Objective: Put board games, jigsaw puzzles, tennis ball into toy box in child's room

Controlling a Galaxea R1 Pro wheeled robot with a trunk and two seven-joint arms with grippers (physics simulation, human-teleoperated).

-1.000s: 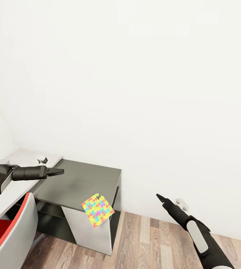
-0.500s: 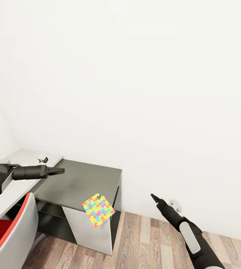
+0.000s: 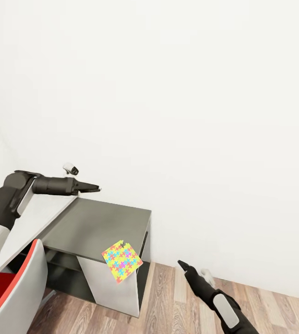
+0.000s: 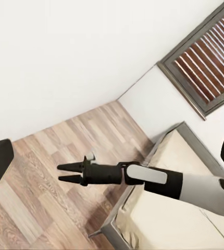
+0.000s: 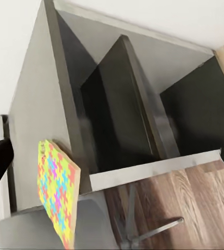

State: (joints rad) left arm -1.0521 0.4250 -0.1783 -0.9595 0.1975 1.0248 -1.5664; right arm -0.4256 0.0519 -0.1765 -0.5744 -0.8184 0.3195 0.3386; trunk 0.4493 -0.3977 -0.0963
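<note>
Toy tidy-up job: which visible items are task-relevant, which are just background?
Task-relevant:
- jigsaw puzzle, overhanging the desk's front corner
- dark grey side desk
- white table
- bed

Background:
- red and grey chair
- wood floor
- window shutter

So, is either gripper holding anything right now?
No, nothing is held. The left gripper is over the desk with nothing between its jaws, the right gripper is open and empty, and the jigsaw puzzle hangs off the dark desk's front corner.
</note>
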